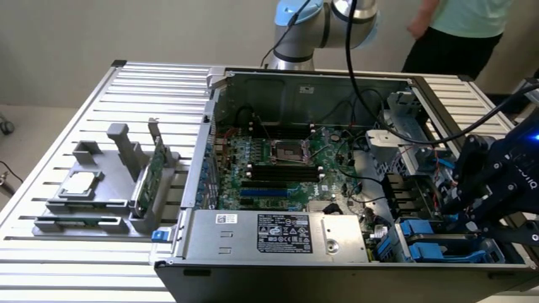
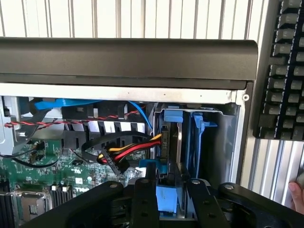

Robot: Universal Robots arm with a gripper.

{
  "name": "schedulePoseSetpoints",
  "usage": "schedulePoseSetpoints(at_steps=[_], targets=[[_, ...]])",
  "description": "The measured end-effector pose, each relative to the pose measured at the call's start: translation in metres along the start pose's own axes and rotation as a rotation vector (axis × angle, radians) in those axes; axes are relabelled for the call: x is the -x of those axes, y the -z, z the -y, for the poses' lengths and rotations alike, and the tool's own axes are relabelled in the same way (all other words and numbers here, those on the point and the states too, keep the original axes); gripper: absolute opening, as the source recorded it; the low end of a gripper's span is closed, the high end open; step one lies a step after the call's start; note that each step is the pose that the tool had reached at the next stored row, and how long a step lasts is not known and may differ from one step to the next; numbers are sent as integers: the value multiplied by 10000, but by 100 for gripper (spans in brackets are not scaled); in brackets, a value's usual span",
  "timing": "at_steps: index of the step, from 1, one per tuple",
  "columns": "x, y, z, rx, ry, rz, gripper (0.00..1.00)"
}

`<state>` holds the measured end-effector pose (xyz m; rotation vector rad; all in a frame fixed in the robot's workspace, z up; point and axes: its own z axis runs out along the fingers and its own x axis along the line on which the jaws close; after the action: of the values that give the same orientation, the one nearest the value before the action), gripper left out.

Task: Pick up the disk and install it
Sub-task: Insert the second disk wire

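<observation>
We see a slatted tabletop (image 1: 101,95) carrying an open computer case (image 1: 295,82), its motherboard (image 1: 278,164) exposed. At the exterior view's right the claw (image 1: 481,218) hangs over the blue drive bays. The disk (image 2: 172,147) stands on edge in its bay, the claw's fingers (image 2: 145,199) parted either side, gripping nothing.

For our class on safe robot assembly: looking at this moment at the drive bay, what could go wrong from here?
1. The disk stands in the bay beside the cables; they might snag or get pinched.
2. The gripper sits close to the blue carrier and could knock it.
</observation>
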<state>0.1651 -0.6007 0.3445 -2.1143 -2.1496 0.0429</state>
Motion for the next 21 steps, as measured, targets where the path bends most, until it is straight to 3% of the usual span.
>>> schedulePoseSetpoints(at_steps=[10,21], targets=[[18,47,177,0,-1,1,31],[5,110,187,4,-65,-7,29]])
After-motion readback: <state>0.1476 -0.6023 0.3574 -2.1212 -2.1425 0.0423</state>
